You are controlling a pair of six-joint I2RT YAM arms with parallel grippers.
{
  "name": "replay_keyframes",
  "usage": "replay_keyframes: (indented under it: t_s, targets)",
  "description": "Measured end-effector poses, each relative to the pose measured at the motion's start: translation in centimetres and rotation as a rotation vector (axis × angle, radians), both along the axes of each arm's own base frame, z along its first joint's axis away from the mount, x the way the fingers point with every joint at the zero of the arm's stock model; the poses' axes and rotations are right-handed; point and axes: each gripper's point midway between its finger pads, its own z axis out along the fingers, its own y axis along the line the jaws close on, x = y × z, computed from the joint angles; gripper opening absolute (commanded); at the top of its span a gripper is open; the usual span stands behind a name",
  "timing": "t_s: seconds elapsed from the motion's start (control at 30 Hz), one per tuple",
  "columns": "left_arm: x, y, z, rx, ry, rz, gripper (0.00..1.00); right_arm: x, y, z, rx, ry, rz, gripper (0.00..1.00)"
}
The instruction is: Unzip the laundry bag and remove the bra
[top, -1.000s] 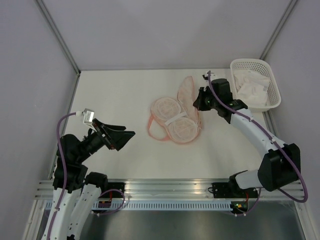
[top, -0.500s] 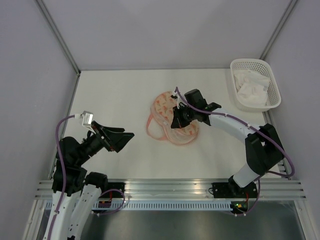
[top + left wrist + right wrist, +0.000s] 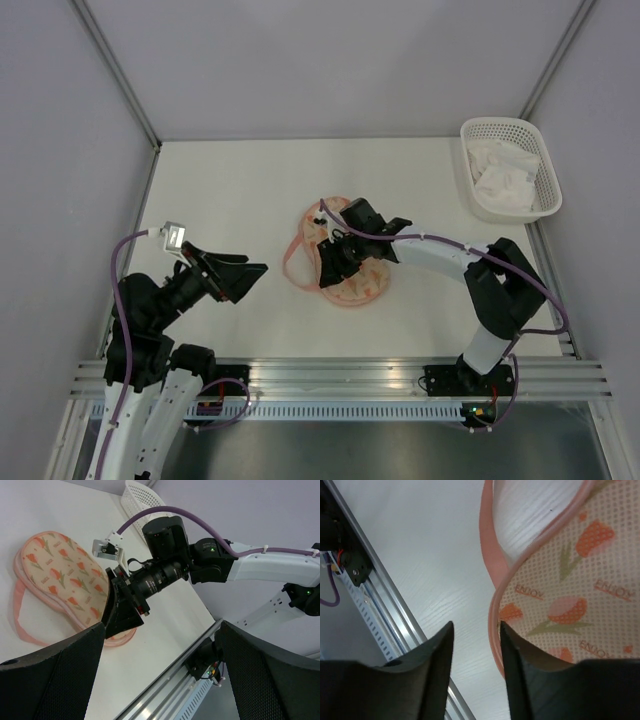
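Under the right jaws, which stand slightly parted and empty over its salmon trim [image 3: 493, 611], lies the laundry bag [image 3: 570, 590]: soft, light and limp, likely to slide on the surface [image 3: 220, 190], so best taken by trim or loop strap [image 3: 289, 262]. Well apart from it the left jaws gape wide. One bag; one bra [image 3: 505, 175] far right of both jaws, in one basket [image 3: 545, 150].
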Motion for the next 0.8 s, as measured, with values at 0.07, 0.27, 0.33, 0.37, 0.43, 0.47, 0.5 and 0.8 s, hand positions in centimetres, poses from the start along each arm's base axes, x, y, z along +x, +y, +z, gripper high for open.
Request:
replay_keyframes:
  t_s: [0.07, 0.27, 0.33, 0.37, 0.43, 0.47, 0.5, 0.8]
  targets:
    - [0.0, 0.0, 0.0, 0.0, 0.0, 0.002, 1.0, -0.6, 0.9, -0.1, 0.012, 0.021, 0.008, 0.87]
    - [0.0, 0.1, 0.1, 0.0, 0.001, 0.008, 1.0, 0.5, 2.6, 2.6, 0.122, -0.017, -0.026, 0.98]
    - [0.0, 0.2, 0.2, 0.001, 0.001, 0.012, 1.0, 1.1, 2.5, 4.0, 0.14, -0.053, -0.053, 0.98]
    - [0.0, 0.2, 0.3, 0.001, 0.002, 0.017, 1.0, 1.5, 2.2, 5.0, 0.146, -0.08, -0.073, 0.98]
    - [0.1, 0.4, 0.2, 0.003, 0.005, 0.029, 1.0, 2.6, 1.2, 7.4, 0.16, -0.161, -0.128, 0.98]
    - [0.2, 0.4, 0.1, 0.005, 0.008, 0.034, 1.0, 3.1, 0.5, 8.8, 0.164, -0.203, -0.162, 0.98]
    - [0.2, 0.5, 0.0, 0.005, 0.011, 0.037, 1.0, 3.6, -0.3, 10.0, 0.165, -0.244, -0.196, 0.98]
    - [2.2, 0.8, -2.8, 0.031, 0.111, 0.088, 1.0, 3.0, -9.3, 17.7, 0.145, -0.518, -0.514, 0.98]
